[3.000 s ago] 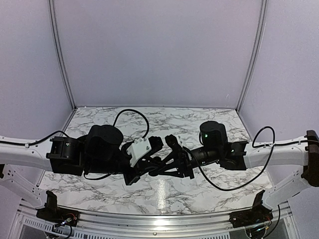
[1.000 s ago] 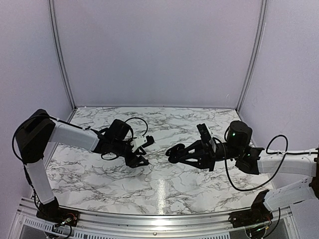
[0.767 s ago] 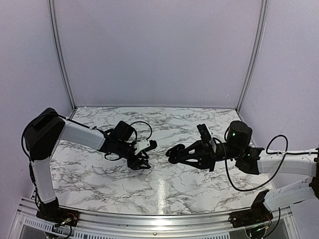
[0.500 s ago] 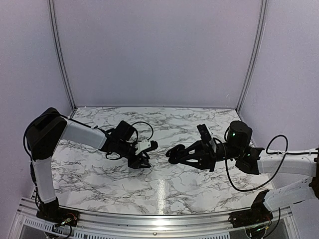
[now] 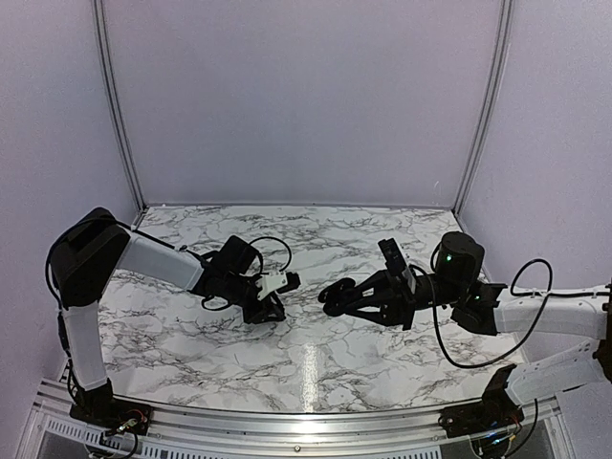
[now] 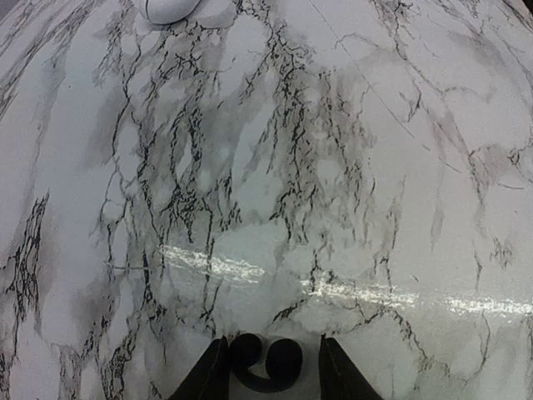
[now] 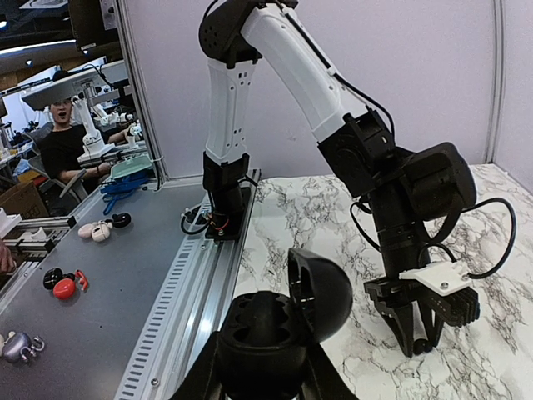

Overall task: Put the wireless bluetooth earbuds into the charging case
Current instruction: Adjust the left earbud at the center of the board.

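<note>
In the left wrist view a small black earbud [image 6: 279, 367] lies on the marble between the fingers of my left gripper [image 6: 272, 343]. The left finger [image 6: 208, 375] touches it and a gap remains at the right finger [image 6: 337, 375], so the jaws stand open around it. My right gripper [image 7: 265, 371] is shut on the black charging case [image 7: 266, 329], held above the table with its lid [image 7: 326, 292] hinged open. I cannot tell whether anything sits in its dark hollows. From above, the left gripper [image 5: 271, 308] points down at the table, left of the case [image 5: 333, 295].
The marble table [image 5: 316, 363] ends at a slotted metal rail [image 7: 196, 275] along the near edge. A white rounded thing [image 6: 171, 8] shows at the top of the left wrist view. The left arm's white links [image 7: 283, 58] rise beside the rail.
Three seconds ago both grippers met mid-table. Since then the left gripper has dropped to the marble, and over the last second its jaws have narrowed around the earbud. The right arm has moved to the right and slightly up.
</note>
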`<act>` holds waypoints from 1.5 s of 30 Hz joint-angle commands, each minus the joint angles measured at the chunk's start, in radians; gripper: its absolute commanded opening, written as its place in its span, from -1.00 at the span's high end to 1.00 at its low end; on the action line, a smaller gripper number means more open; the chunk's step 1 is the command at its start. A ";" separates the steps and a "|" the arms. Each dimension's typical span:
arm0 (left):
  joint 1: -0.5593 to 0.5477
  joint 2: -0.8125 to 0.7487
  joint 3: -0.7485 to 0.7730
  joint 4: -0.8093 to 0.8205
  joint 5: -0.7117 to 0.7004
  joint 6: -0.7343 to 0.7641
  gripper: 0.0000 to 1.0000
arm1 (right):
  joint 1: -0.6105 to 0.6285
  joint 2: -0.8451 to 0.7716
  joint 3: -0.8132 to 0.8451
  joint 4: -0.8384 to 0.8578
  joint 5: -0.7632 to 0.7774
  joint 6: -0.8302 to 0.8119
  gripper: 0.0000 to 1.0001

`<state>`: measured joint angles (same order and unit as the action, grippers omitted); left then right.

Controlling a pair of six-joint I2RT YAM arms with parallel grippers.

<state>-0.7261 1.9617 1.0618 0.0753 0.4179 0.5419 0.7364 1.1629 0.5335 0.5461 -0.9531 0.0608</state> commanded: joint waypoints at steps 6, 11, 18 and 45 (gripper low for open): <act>0.004 -0.068 -0.125 0.124 -0.075 -0.093 0.49 | -0.004 -0.018 0.002 0.016 -0.007 0.011 1.00; -0.002 -0.160 -0.216 0.209 -0.198 -0.332 0.59 | -0.004 -0.003 0.006 0.041 -0.021 0.029 1.00; -0.044 -0.364 -0.445 0.250 -0.563 -0.780 0.67 | -0.003 -0.008 -0.006 0.050 -0.010 0.031 1.00; -0.270 -0.327 -0.207 -0.113 -0.932 -1.333 -0.27 | -0.003 -0.014 0.003 0.022 0.000 0.022 1.00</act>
<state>-1.0069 1.7153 0.8295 0.0200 -0.4889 -0.9543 0.7364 1.1629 0.5278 0.5632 -0.9550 0.0795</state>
